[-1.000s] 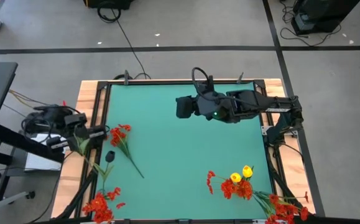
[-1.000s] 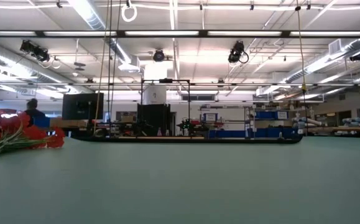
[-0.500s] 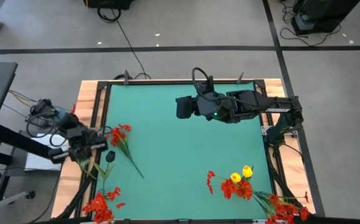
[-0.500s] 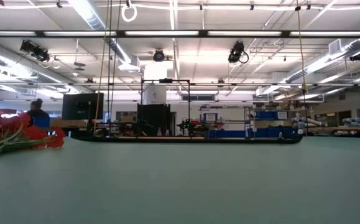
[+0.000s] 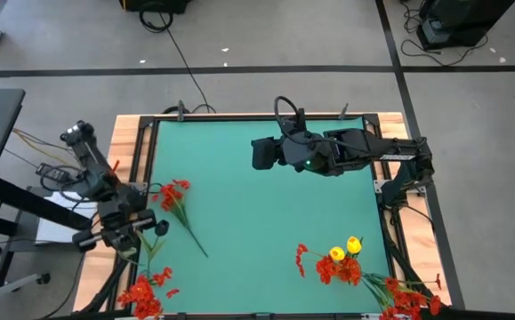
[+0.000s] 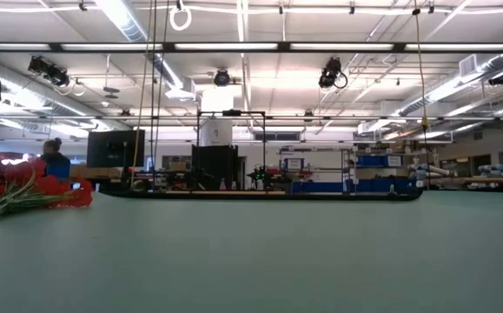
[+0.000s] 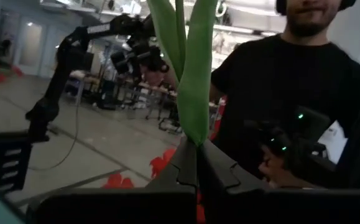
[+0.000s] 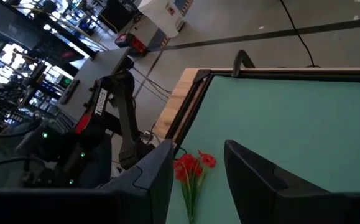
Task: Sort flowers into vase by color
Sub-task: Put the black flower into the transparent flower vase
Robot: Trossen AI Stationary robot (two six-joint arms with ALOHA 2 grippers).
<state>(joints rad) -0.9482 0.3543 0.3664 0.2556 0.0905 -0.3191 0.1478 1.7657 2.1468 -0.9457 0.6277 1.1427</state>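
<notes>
My left gripper (image 5: 153, 228) is over the table's left edge, shut on a flower's green leaves (image 7: 192, 68); that flower's bloom is hidden. Right beside it a red-bloomed flower (image 5: 172, 192) lies flat on the mat, its stalk running toward the near edge; it also shows in the low view as the red flower (image 6: 25, 193). More red blooms (image 5: 146, 293) lie at the near left corner. Red and yellow flowers (image 5: 339, 260) lie near the near right corner. My right gripper (image 5: 255, 153) hangs open over the far middle of the mat, touching nothing. No vase shows. My left gripper pinches the base of two long green leaves (image 7: 196, 138) between its shut fingers (image 7: 180, 165). The leaves stand out past the fingertips. In the high view the gripper itself hides the place of contact, and I cannot tell whether the stalk touches the table.
A person in a black shirt (image 7: 291, 93) stands close beyond the table's near edge. The green mat (image 5: 266, 213) has a raised black frame (image 5: 124, 151) around it. More red blooms (image 5: 408, 300) lie at the near right corner. The mat's middle is bare.
My left arm has swung round: its gripper has moved from beside the red flower's bloom toward the table's near edge and has turned, while the arm's rear part has swung toward the far edge. The right arm has kept still.
</notes>
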